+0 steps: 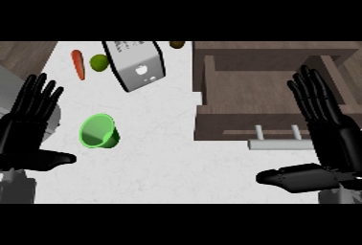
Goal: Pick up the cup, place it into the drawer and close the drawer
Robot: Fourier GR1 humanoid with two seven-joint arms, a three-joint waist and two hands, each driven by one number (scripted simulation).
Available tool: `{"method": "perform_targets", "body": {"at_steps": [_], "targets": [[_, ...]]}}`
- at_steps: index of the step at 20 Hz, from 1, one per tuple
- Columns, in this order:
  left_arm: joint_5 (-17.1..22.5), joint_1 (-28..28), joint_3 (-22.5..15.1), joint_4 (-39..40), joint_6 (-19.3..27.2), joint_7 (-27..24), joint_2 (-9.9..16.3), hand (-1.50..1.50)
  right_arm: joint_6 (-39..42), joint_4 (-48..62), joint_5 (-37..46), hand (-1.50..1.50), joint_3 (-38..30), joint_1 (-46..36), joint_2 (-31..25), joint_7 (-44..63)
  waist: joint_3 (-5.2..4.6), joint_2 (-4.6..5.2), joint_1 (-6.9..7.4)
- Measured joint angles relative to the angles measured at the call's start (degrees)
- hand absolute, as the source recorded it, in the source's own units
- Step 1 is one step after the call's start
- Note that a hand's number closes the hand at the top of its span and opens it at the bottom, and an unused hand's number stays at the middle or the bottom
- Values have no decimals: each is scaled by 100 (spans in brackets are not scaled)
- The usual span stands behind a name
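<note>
The table (170,158) is a white, lightly marbled top with dark wood showing at its far left corner and a wooden cabinet along its right side. From that cabinet the drawer (265,103) stands pulled out over the table, its cavity bare and its pale bar handle (279,142) facing me; I judge it is left open so the cup can go straight in from above.

The green cup (99,131) stands upright in the left half of the table, mouth facing up, well apart from the drawer. At the far edge I note a carrot (78,64), a lime (99,61), a tilted grey toaster-like appliance (136,64) and a brownish fruit (176,44), none touching the cup.

My left robot hand (28,119) is at the left edge, fingers straight and spread, thumb out toward the cup; the cup is just beside it on the inner side, not touched. My right robot hand (326,129) is likewise spread flat, over the drawer's right front corner, holding nothing.

Finding: no grasp has begun. The left robot hand is the nearer to the cup.
</note>
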Motion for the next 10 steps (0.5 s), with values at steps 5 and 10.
{"method": "perform_targets", "body": {"at_steps": [5,10], "targets": [[-326,-104,76,912,-141,-487,73,-150,44,113,-99,-150,-170,-370,-79,152,0,-2,-2],[-625,-225,174,1935,-277,-1098,155,-150,67,216,-116,-150,-277,-570,-113,151,-1,1,-7]]}}
